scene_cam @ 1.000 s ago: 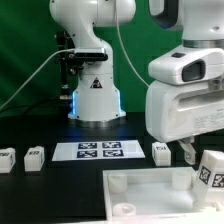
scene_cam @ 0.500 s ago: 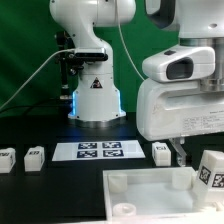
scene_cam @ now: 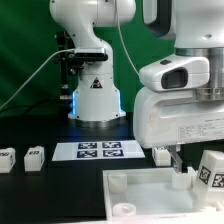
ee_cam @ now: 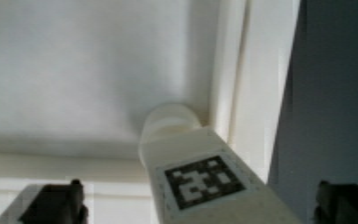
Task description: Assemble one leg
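Note:
A leg (ee_cam: 197,165), a small white block with a black-and-white tag, leans in a corner of the large white plate (ee_cam: 87,90), against its raised rim. My gripper (ee_cam: 197,206) is open, with one dark finger (ee_cam: 51,202) on each side of the leg and a gap on both sides. In the exterior view the gripper (scene_cam: 180,160) hangs low over the plate (scene_cam: 140,185) at the right. A tagged leg (scene_cam: 211,170) leans at the plate's right corner. Three more legs lie on the table: two at the left (scene_cam: 5,160) (scene_cam: 34,157) and one by the gripper (scene_cam: 160,154).
The marker board (scene_cam: 100,151) lies flat in the middle of the black table. The arm's white base (scene_cam: 95,95) stands behind it, with cables running off to the exterior view's left.
The gripper has come lower over the plate and shifted slightly toward the exterior view's left. The legs and the plate have not moved.

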Action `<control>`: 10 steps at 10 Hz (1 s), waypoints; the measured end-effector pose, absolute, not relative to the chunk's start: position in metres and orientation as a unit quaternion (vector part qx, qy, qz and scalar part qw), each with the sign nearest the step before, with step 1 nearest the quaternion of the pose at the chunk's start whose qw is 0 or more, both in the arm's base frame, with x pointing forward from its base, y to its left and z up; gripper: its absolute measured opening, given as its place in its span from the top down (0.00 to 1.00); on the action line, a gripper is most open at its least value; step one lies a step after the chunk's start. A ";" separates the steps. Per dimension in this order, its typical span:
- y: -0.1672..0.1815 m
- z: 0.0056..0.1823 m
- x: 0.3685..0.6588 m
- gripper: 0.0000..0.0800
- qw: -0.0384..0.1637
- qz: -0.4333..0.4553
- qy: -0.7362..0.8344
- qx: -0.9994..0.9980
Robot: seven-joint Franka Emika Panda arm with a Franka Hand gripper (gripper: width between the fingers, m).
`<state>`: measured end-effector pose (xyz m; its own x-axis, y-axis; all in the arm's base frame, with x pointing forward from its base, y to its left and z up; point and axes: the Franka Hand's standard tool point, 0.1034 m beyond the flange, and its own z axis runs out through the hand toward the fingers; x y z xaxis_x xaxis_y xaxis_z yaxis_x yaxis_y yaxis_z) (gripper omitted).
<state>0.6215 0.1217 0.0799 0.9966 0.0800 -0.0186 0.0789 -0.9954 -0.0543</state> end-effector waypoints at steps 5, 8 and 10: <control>0.122 0.080 0.621 0.54 0.027 0.010 -0.040 -0.999; 0.121 0.080 0.622 0.64 0.026 0.010 -0.039 -0.999; 0.121 0.080 0.622 0.64 0.027 0.011 -0.028 -0.999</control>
